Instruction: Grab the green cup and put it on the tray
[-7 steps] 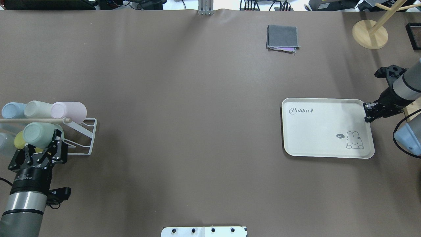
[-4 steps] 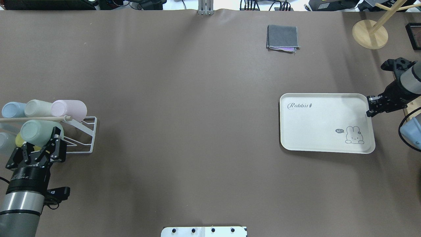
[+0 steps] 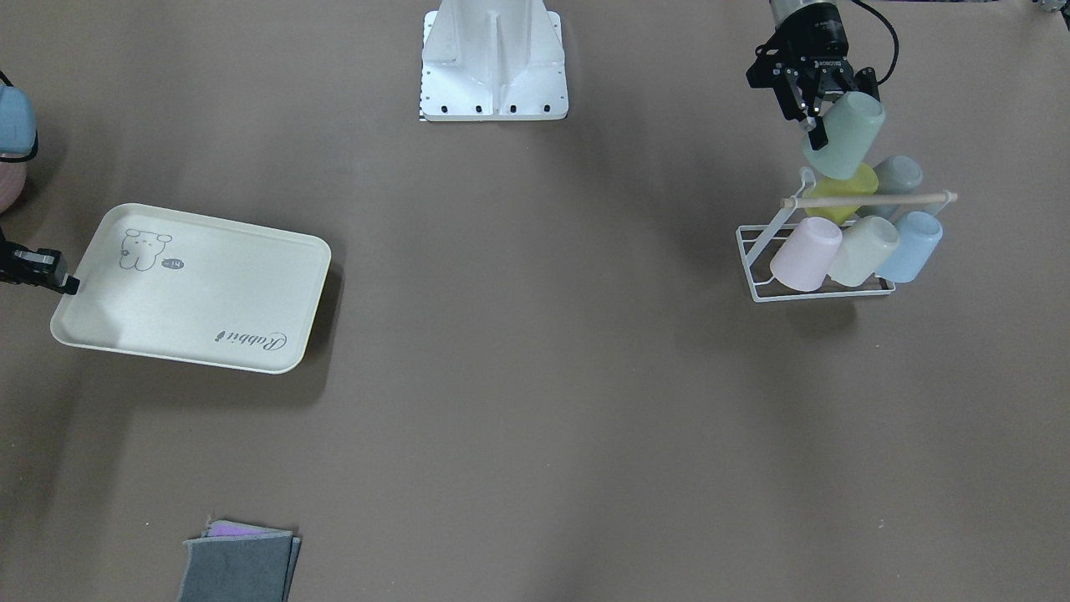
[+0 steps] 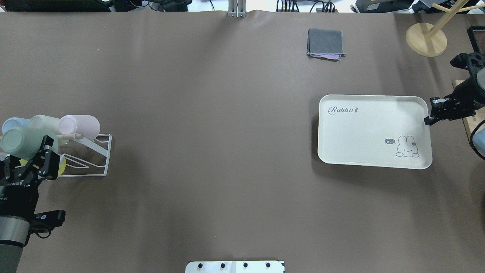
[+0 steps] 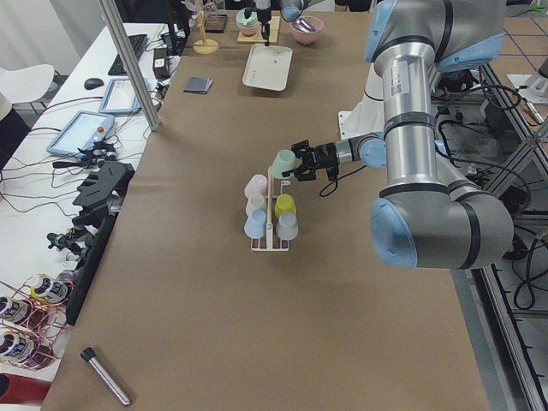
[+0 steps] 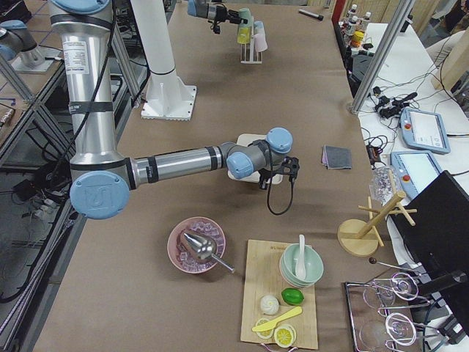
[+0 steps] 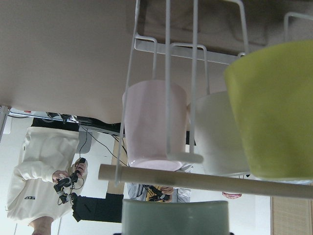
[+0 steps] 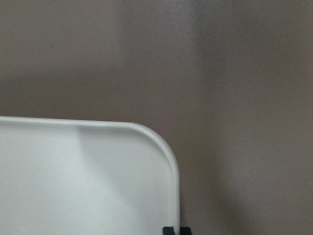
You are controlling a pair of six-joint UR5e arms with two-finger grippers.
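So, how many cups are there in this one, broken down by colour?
green cup: 1
yellow-green cup: 1
grey cup: 1
pink cup: 1
pale whitish-green cup: 1
blue cup: 1
Total: 6 cups

The rack (image 4: 91, 159) is sitting at the table's (image 4: 227, 132) 9 o'clock edge, with other cups (image 4: 79, 125) hanging on it. The lifted cup (image 4: 19, 143) is hovering over the rack, between the left gripper's (image 4: 27, 153) fingers. The tray (image 4: 363, 129) is occupying the 3 o'clock side, with the right gripper (image 4: 430, 113) pinching its 3 o'clock rim. A folded cloth (image 4: 326, 43) is lying at 1 o'clock.
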